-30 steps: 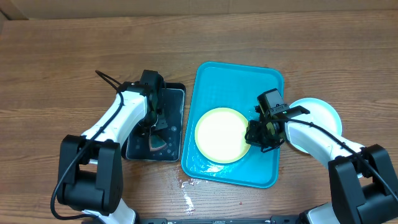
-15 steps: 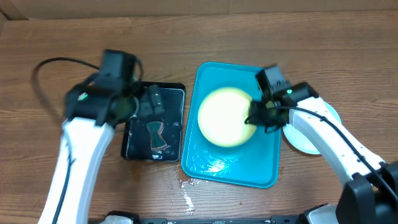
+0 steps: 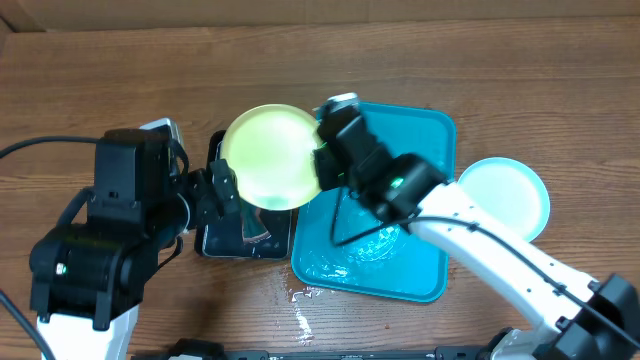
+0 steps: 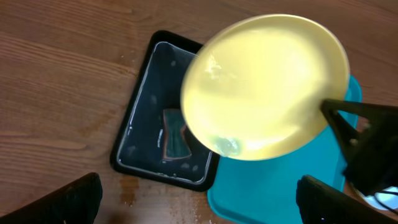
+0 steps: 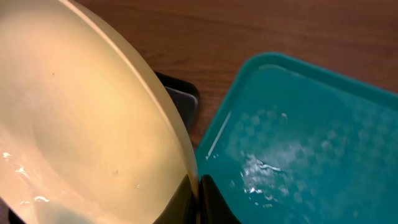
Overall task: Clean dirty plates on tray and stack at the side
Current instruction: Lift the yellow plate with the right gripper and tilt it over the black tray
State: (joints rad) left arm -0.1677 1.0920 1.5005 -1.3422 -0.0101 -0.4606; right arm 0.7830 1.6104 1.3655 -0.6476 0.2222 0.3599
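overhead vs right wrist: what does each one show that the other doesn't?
Overhead only: the light blue plate lying to the right of the turquoise tray, the open left gripper, and both arms.
Right wrist only: a close-up of the right gripper clamped on the rim of the yellow-green plate.
Both: that plate held above the black tray, the wet turquoise tray, and a corner of the black tray.

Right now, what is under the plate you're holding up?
The black tray, with a small dark object lying in it, and the left edge of the turquoise tray. The plate hides the far end of the black tray.
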